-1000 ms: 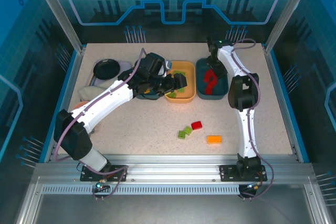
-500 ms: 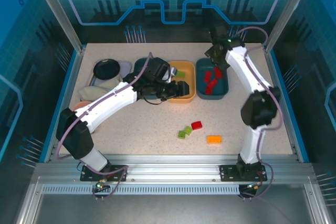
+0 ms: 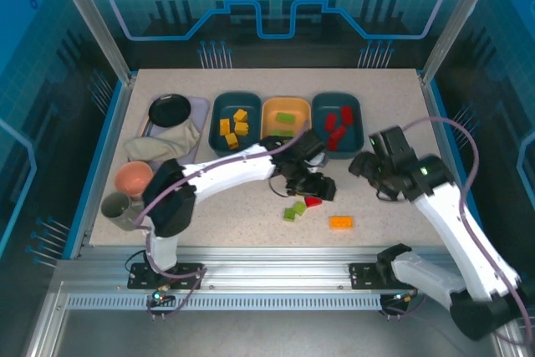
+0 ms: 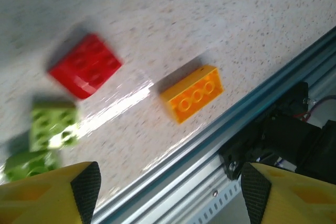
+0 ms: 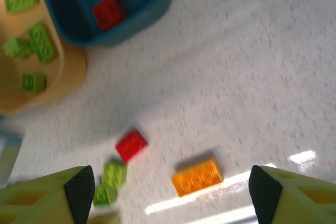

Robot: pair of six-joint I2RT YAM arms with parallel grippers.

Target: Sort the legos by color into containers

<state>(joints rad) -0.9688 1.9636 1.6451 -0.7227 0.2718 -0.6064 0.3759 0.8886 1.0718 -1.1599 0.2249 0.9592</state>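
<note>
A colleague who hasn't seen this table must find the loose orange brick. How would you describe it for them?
On the table's near half, ahead of the metal rail, lie a few loose bricks. The orange brick is furthest right and closest to the rail. It lies alone and oblong, unlike the clustered red brick and green bricks.
</note>
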